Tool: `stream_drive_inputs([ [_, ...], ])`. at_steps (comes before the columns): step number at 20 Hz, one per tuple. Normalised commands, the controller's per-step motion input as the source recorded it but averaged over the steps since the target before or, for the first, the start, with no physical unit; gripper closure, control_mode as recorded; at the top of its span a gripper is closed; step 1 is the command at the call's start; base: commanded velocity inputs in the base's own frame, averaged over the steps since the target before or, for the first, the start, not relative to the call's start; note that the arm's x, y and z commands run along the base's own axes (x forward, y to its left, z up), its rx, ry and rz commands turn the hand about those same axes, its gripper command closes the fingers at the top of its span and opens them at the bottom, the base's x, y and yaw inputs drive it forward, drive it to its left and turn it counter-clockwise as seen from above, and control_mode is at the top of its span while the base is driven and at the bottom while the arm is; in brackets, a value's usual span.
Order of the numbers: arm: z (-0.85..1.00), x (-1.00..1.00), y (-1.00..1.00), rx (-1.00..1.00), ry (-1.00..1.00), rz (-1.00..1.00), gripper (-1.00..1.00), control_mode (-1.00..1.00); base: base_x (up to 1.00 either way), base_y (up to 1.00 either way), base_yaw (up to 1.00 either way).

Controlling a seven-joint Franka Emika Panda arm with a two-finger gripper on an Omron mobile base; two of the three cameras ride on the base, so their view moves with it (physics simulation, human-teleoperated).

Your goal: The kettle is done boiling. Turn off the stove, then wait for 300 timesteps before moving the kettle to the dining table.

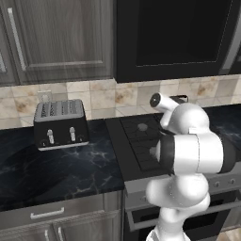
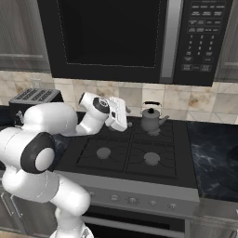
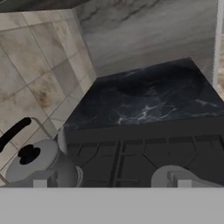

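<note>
The small grey kettle [image 2: 151, 119] with its black arched handle stands on the back right burner of the black stove [image 2: 125, 155]. My gripper [image 2: 128, 117] hovers above the back of the cooktop, just left of the kettle and apart from it, open with nothing between its fingers. In the hand view the kettle [image 3: 37, 164] sits at the lower left, beside the left fingertip [image 3: 40, 182], with the stove grates [image 3: 144, 151] spread ahead of the gripper [image 3: 111, 183]. The silver knob strip [image 2: 132, 200] runs along the stove's front. The dining table is out of view.
A black toaster [image 1: 61, 123] stands on the black marble counter [image 1: 56, 164] left of the stove. A black microwave [image 2: 139, 37] hangs low over the cooktop. More marble counter [image 2: 214, 148] lies to the right, and a tiled wall [image 2: 186, 100] closes the back.
</note>
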Motion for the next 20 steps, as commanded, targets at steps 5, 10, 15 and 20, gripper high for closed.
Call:
stream_drive_inputs([
  [5, 0.00, 0.13, 0.00, -0.07, 0.00, 0.00, -1.00, -1.00, 0.00, 0.00, 0.00],
  [10, 0.00, 0.19, 0.00, -0.07, 0.00, 0.00, -1.00, -1.00, 0.00, 0.00, 0.00],
  [15, 0.01, 0.29, 0.02, -0.06, 0.01, 0.00, -1.00, -1.00, 0.00, 0.00, 0.00],
  [20, 0.01, 0.33, 0.10, -0.05, 0.04, -0.02, -1.00, -1.00, 0.00, 0.00, 0.00],
])
